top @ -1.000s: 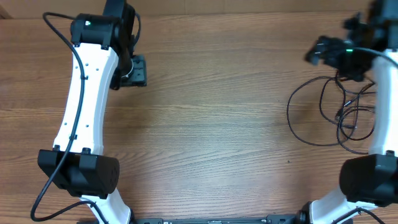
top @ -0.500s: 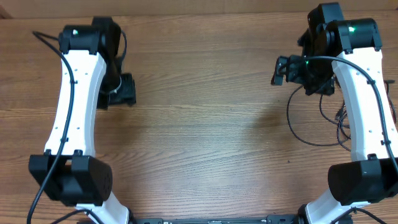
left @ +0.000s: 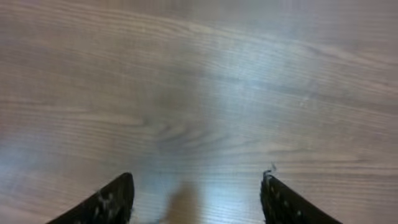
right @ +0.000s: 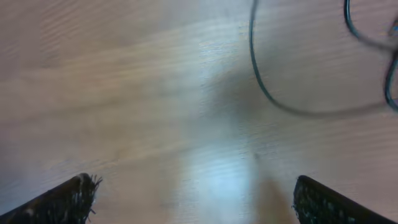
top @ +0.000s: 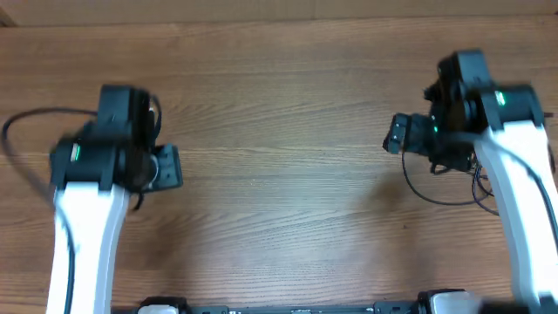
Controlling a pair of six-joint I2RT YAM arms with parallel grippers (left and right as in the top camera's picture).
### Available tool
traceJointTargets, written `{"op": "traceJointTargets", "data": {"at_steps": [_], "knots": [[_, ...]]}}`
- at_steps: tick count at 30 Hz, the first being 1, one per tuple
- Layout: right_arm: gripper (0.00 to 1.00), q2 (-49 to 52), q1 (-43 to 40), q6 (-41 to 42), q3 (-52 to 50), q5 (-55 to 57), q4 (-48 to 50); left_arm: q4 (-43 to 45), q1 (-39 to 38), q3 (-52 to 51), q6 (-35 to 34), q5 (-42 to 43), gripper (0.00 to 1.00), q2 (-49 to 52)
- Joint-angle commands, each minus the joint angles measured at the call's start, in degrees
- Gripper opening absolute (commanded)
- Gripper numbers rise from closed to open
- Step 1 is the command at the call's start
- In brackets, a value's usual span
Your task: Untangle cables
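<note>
Smooth wood-grain table [top: 279,105] stretches wide between the arms. The thin, black cables [right: 252,43] loop loosely near the right edge, just beyond the right gripper [right: 194,182]. It and the left gripper [left: 198,179] both stand spread, pinching nothing.

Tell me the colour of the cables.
Black. The cables show best in the right wrist view.

Table [top: 288,105]: wood grain, smooth, satin sheen. Cables [right: 251,37] at 3 o'clock: thin, black, smooth sheath. Arm links [top: 84,218]: white glossy plastic; joint housings [top: 118,109] black, matt.
</note>
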Motion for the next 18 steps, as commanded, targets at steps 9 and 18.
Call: {"op": "traceJointTargets", "data": {"at_steps": [9,18], "knots": [[1.00,-31.3,0.3,1.3,-21.8,4.8,19.9,11.6,-0.3,-17.8,-4.0,-1.2,0.99,-30.0],[1.00,-35.8,0.3,1.3,-23.1,7.0,22.1,11.1,-0.3,-18.0,-5.5,-0.9,1.00,-30.9]]}}
